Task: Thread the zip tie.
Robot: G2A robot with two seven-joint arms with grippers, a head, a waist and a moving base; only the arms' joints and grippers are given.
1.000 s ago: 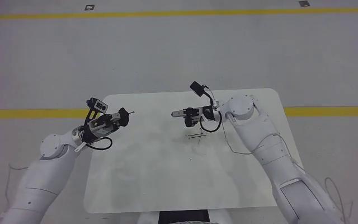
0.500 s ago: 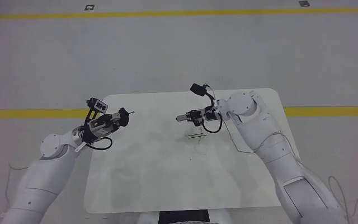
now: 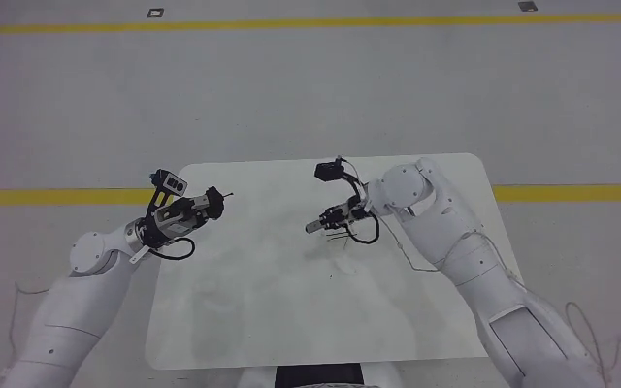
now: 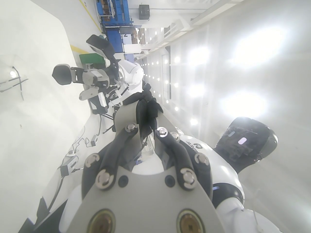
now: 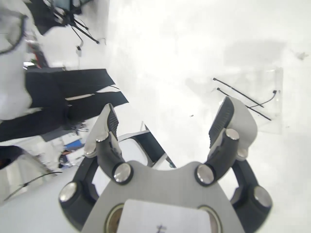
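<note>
Several loose black zip ties (image 3: 340, 235) lie near the middle of the white table (image 3: 291, 320), on a clear plastic sheet (image 5: 269, 112). In the right wrist view these zip ties (image 5: 239, 94) lie just beyond one finger (image 5: 224, 116). My right gripper (image 3: 313, 227) hovers low beside them, tilted down, and its jaws stand open and empty (image 5: 167, 118). My left gripper (image 3: 219, 199) is held over the table's left edge, shut (image 4: 143, 109) on a black zip tie (image 4: 148, 98) whose tip (image 3: 229, 195) sticks out past the fingers.
The table's front half is bare white surface. In the left wrist view the right gripper (image 4: 73, 83) shows farther off above the loose zip ties (image 4: 14, 83). A yellow floor line (image 3: 68, 197) runs behind the table.
My right gripper has dropped and swung toward the table's front, tilting down next to the loose zip ties. The left arm has not moved.
</note>
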